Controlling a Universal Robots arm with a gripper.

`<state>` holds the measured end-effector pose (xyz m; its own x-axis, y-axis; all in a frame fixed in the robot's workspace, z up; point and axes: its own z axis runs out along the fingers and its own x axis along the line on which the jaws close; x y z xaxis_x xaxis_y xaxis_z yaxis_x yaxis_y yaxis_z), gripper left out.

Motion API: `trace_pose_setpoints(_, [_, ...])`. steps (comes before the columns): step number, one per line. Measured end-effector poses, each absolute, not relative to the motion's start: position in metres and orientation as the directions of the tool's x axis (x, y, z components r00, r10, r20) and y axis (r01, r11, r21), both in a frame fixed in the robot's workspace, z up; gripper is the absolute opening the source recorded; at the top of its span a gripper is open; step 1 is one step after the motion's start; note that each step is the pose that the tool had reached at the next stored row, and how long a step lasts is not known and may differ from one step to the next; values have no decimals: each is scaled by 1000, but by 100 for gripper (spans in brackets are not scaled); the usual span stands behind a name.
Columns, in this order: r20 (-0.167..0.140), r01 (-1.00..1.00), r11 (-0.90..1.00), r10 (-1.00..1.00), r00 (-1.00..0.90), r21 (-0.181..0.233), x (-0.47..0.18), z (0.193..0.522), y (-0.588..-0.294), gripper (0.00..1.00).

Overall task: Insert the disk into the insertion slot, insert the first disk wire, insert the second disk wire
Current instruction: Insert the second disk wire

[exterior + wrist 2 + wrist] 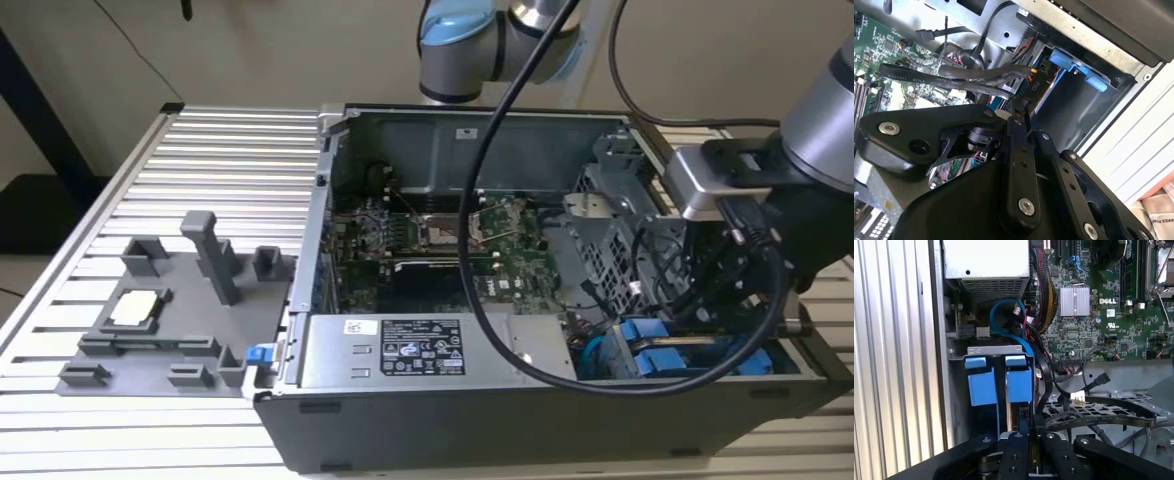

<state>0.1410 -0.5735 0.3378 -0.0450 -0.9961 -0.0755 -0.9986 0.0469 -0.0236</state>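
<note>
My tool (1023, 432) reaches down into the open computer case (400, 410) at the drive corner, its fingers closed together on a black wire (1104, 416) right at the back edge of the disk (1018, 385). The disk in its blue frame already sits in the slot (996, 351), side by side with another blue-framed drive (981, 386). In the second wrist view the tool (1016, 107) pinches that wire just beside the bay. The case rests on the ribbed table (200, 160), near a grey fixture (174, 310).
</note>
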Motion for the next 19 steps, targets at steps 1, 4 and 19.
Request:
trace_pose_setpoints(1, [-75,-999,47,-996,-45,-24,141,337,-573,16])
trace_pose_setpoints(4, [-75,-999,47,-996,-45,-24,141,335,-573,16])
trace_pose_setpoints(19, [-75,-999,47,-996,-47,-3,142,359,-576,30])
